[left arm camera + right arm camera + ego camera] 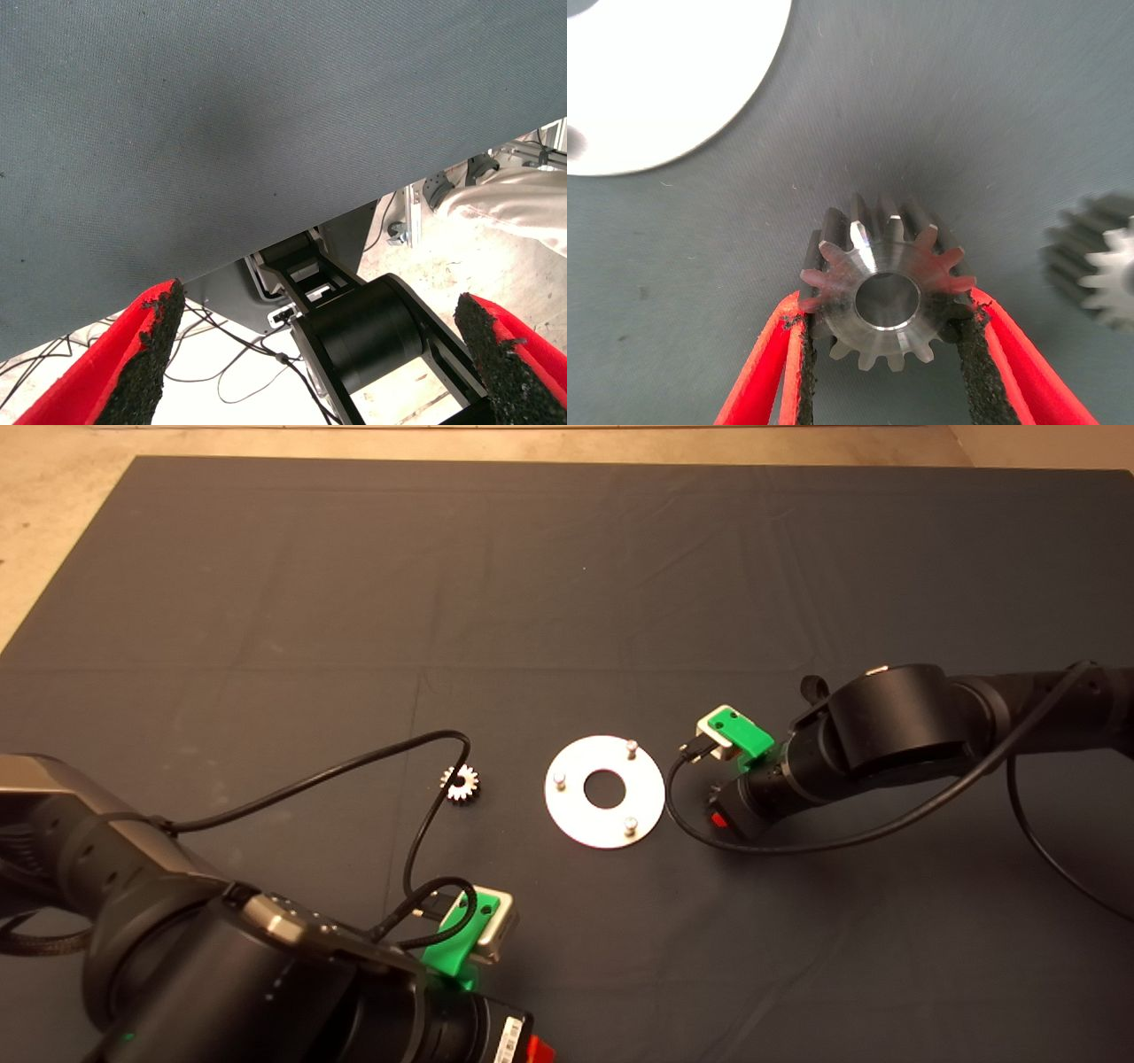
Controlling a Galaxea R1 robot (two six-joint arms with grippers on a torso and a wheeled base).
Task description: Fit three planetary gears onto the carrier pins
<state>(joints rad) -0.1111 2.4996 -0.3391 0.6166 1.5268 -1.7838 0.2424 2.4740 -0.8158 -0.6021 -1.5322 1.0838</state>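
The left gripper [532, 1050] waits at the lower left edge of the mat [567, 558], well away from the parts. Its wrist view shows its two red fingers [146, 341] spread wide with nothing between them; past the mat's edge that view takes in the floor, some loose cables and a person's leg [514, 199], the last two of which the overhead view doesn't show.

Further right, one gear [460, 783] lies flat and alone on the mat, just left of the disc [567, 810]. It is small, silver-grey and toothed, with a dark centre hole, and an arm cable arches above it.

The disc is flat, shiny silver, with a round hole in the middle and three short pins [632, 749] standing upright, evenly spaced around it. All three pins are bare.

Just right of the disc, the right gripper [714, 813] is low over the mat. From overhead its fingers are mostly hidden under the arm. Its wrist view shows them closed on the flanks of a second gear [884, 292]: steel, with bright bevelled tooth tips and a smooth round bore, held near the disc's rim. That view alone shows a third gear [1103, 270], lying on the mat beside the held one, partly cut off at the picture's edge.
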